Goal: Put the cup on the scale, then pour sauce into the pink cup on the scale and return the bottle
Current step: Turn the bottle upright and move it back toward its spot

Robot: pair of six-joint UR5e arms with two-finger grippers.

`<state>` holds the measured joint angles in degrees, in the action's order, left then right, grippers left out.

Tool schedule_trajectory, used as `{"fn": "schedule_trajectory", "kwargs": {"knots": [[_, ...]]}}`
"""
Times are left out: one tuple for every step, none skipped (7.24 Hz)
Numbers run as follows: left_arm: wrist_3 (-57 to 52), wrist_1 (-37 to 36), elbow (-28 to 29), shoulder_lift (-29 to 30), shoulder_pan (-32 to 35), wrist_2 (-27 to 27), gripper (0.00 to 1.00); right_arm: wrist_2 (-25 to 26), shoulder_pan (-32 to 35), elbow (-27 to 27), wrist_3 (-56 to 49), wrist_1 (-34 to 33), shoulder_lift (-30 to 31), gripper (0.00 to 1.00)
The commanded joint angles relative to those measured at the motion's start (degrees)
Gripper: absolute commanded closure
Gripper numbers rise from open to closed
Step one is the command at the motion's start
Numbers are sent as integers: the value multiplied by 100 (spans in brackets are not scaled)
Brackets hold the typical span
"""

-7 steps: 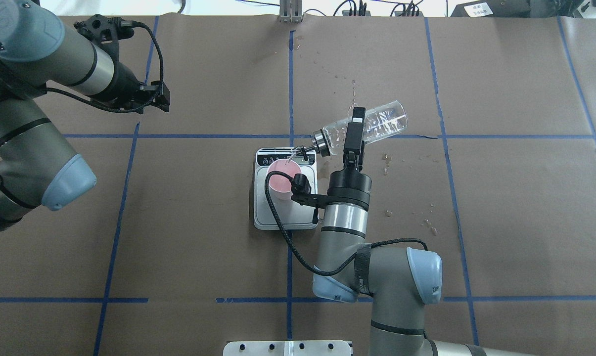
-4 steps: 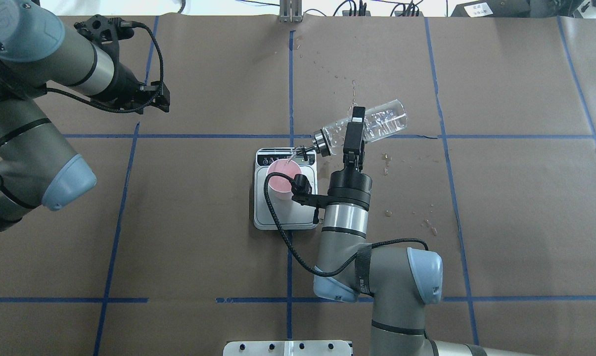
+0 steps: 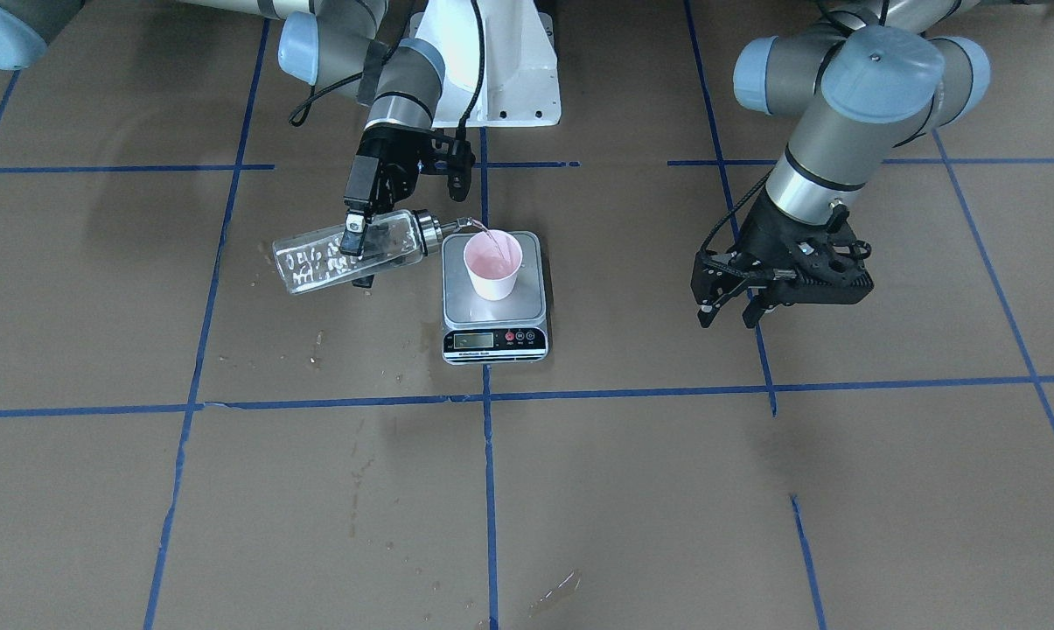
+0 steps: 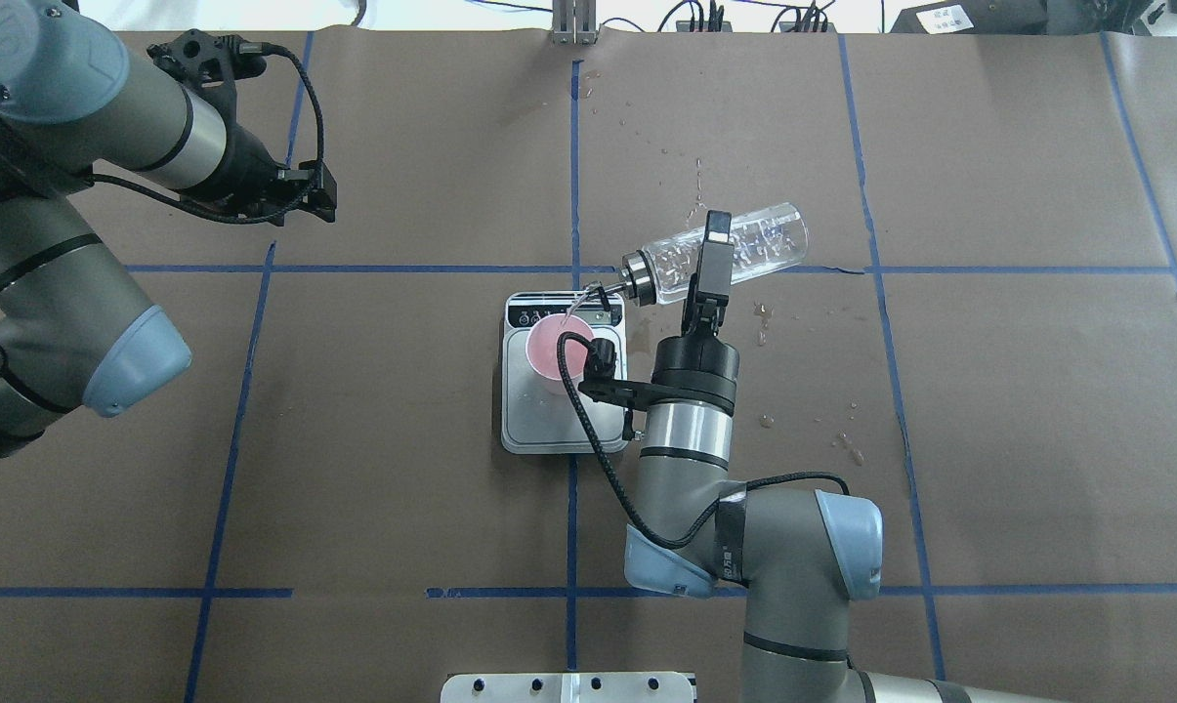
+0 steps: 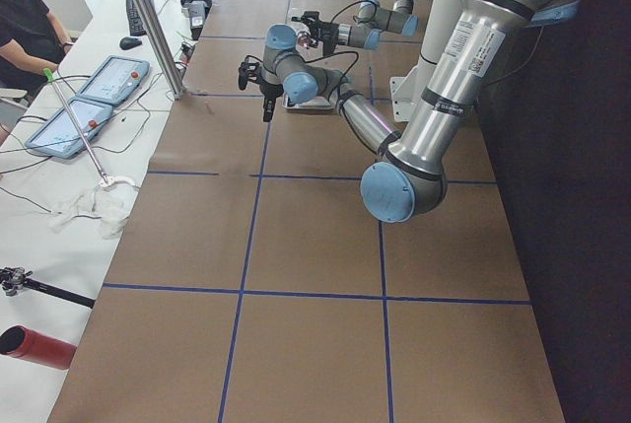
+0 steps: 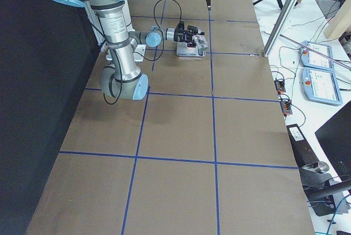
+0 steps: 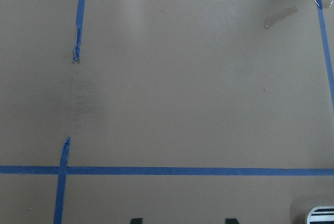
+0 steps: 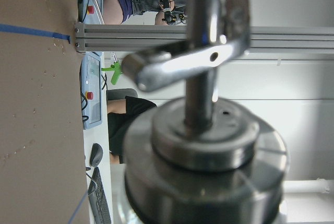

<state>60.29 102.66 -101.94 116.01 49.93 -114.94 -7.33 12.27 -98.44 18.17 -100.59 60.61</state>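
Two arms, one scale (image 3: 462, 303), one bottle (image 3: 317, 261), one cup (image 3: 492, 262). The right arm reaches mid-bench, with the right gripper (image 3: 352, 241) clamped on the bottle, which is tilted spout-down. A thin sauce (image 3: 485, 233) stream enters the cup, upright on the scale. The left gripper (image 3: 728, 317) hangs toward the far left corner, fingers apart. Scale lettering is illegible.

You've got bright, even overhead light across the worktop (image 4: 988, 439), only faint soft shadows, small glints on the bottle (image 4: 764, 239), and your right wrist view is blurred up close against a washed-out white backdrop.
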Motion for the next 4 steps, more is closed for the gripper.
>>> {"fn": "schedule_trajectory", "kwargs": {"knots": [[0,0,-1,0,-1,7,39,-407,-49,18,73,1648,336,100],[9,0,-36,0,8,7,39,-557,-67,61,351,2309,372,100],[9,0,-27,0,-1,7,39,-1142,-58,27,1781,2455,381,100],[9,0,-27,0,-1,7,39,-1487,-58,1,2735,2465,381,100]]}}
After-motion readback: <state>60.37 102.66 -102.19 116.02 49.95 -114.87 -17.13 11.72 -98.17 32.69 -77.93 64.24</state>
